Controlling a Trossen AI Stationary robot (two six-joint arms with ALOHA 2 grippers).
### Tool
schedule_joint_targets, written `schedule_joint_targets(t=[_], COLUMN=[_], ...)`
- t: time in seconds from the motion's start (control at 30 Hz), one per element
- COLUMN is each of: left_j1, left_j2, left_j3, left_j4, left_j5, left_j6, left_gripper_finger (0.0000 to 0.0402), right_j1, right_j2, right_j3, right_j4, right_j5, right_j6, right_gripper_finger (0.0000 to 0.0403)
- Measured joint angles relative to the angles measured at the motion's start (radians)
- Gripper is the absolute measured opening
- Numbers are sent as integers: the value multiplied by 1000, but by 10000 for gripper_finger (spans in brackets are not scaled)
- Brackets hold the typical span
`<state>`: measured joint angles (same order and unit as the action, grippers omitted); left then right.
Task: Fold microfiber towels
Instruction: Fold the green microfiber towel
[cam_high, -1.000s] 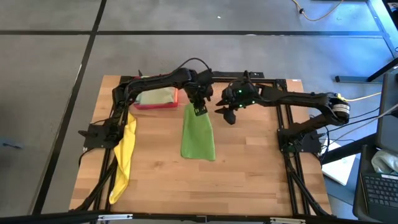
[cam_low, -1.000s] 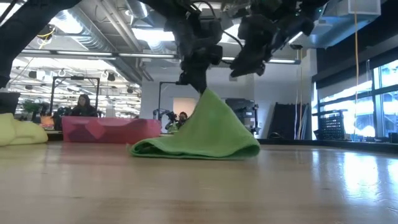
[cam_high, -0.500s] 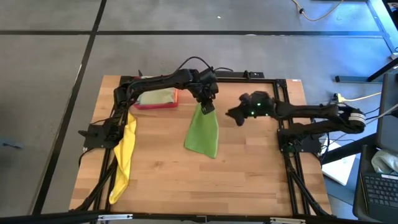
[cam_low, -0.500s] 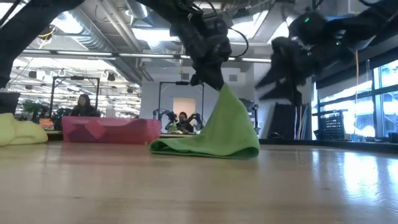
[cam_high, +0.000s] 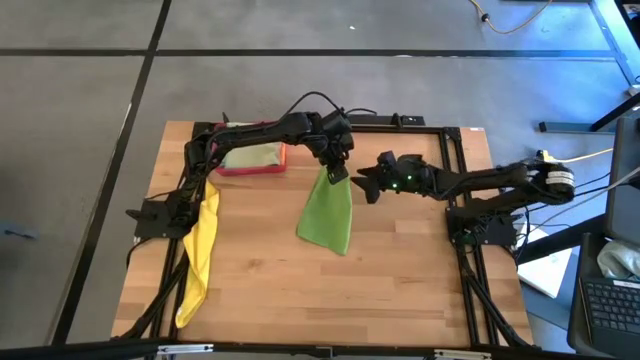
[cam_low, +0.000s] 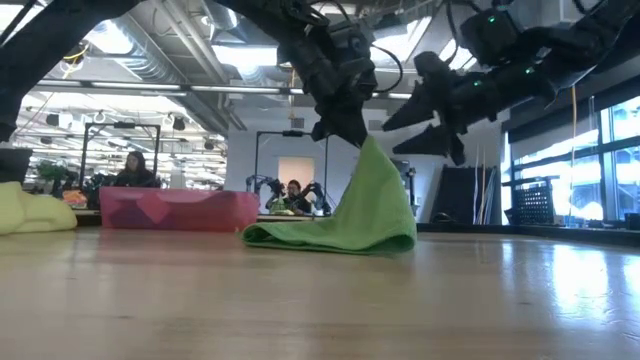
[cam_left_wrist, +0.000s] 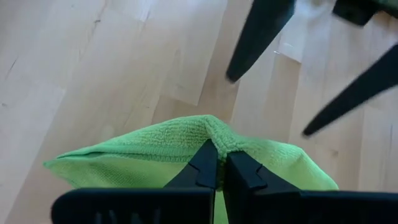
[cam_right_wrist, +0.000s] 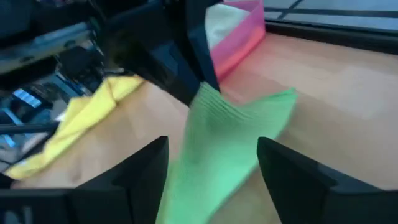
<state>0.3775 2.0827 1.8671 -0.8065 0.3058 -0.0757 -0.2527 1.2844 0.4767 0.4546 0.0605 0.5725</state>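
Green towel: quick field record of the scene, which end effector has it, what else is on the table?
green towel: one end lifted, the rest on the table
left end effector: shut on green towel
right end effector: open, beside the lifted end, holding nothing
yellow towel: draped at the table's left edge
pink tray: at the back left, holds a pale cloth

2 black jointed arms (cam_high: 250, 135) — black cables, green lights.

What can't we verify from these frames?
- Contents of the rigid pink-red rectangular tray: the left arm crosses it in the high view; the low view shows only its wall.
- Fold state of the bright green microfiber towel: its underside is hidden in every view.
- Yellow cloth: partly behind the frame rail.
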Motion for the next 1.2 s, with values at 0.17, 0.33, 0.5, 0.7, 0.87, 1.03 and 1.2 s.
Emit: schedule_joint_targets(t=[0.17, 0.33, 0.5, 0.7, 0.87, 1.03, 1.2], left_j1=[0, -1, -1, -2, -10, -12, -25], left_j2=[0, 0, 0, 0, 0, 0, 0], left_j3=[0, 0, 0, 0, 0, 0, 0], left_j4=[-1, -1, -3, -2, -4, -22, -31], left_j5=[0, 3, 3, 42, 51, 53, 78], left_j6=[0, 0, 4, 16, 51, 60, 90], left_gripper_finger=[5, 3, 9, 2, 9, 20, 34], right_j1=[23, 23, 23, 23, 20, -2, -33], right_j2=[93, 167, 234, 270, 269, 269, 269], right_j3=[17, 79, 133, 158, 158, 158, 158], right_j4=[110, 92, 77, 17, -2, -111, -194], right_j5=[0, 2, 2, 1, 41, 50, 52], right_j6=[45, 47, 39, 24, 18, 19, -7], right_gripper_finger=[256, 247, 232, 202, 169, 136, 107])
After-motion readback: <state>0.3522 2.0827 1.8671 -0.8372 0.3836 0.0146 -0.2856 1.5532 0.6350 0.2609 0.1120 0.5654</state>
